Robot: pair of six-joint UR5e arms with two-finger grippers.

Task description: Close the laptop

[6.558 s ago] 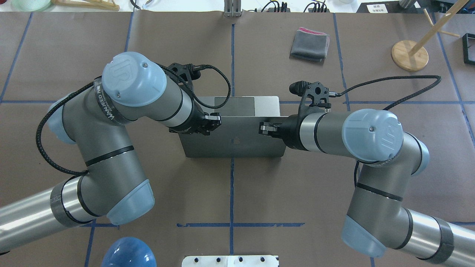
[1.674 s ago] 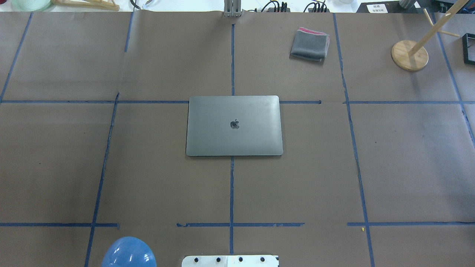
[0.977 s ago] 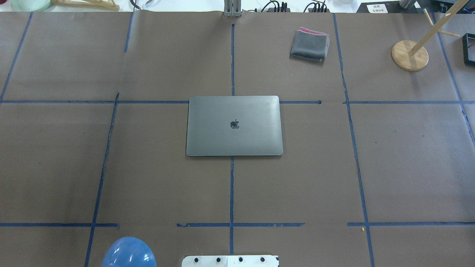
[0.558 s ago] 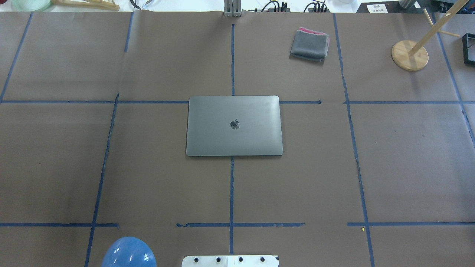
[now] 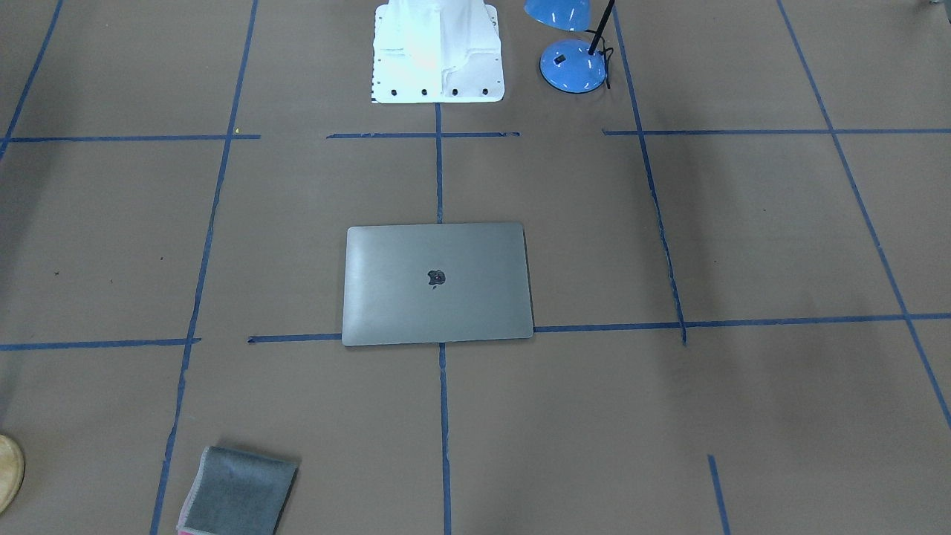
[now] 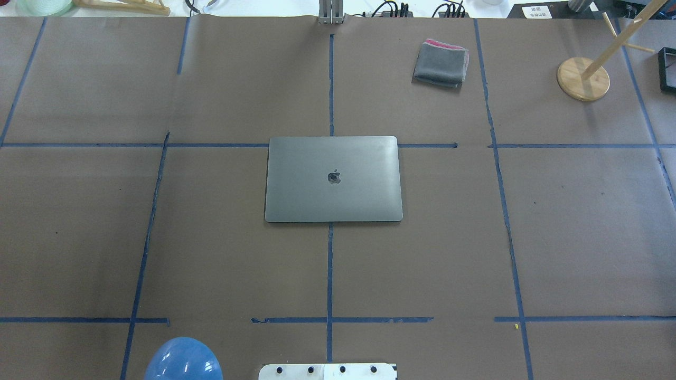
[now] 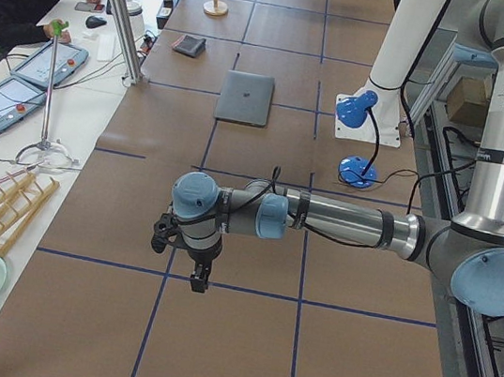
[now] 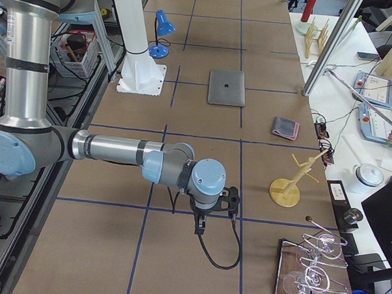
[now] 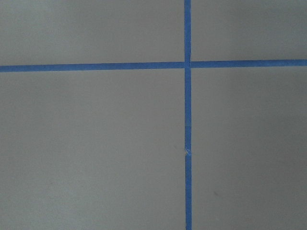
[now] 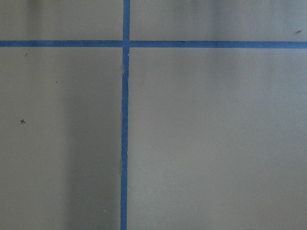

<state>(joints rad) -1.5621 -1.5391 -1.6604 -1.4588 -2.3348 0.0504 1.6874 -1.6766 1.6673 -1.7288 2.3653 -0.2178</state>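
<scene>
The left pincer (image 7: 198, 283) hangs pointing down over the worktop (image 6: 211, 253) towards the robot's left end, well above the surface. It shows only in the side view, so I cannot tell whether it is open or closed. Its wrist camera sees nothing but brown paper and a crossing of tape lines (image 9: 187, 63). The right pincer (image 8: 199, 230) hangs the same way towards the robot's right end, also pointing down well above the surface. It too shows only from the side, and I cannot tell how its jaws stand.

The laptop (image 6: 332, 179) lies between the two pincers along the worktop's length and well apart from both. It sits in the middle of the worktop, flat and fully closed, with the lid and its dark logo facing up. From overhead, its far edge runs along a blue tape line, and the centre tape line meets it at its near and far edges.

Further out, a folded grey cloth (image 6: 441, 64) with a pink edge lies far and to the right of the laptop. A wooden stand (image 6: 582, 79) sits further right, at the far right. A blue lamp (image 5: 572, 63) stands near the robot's white base (image 5: 437, 56).
</scene>
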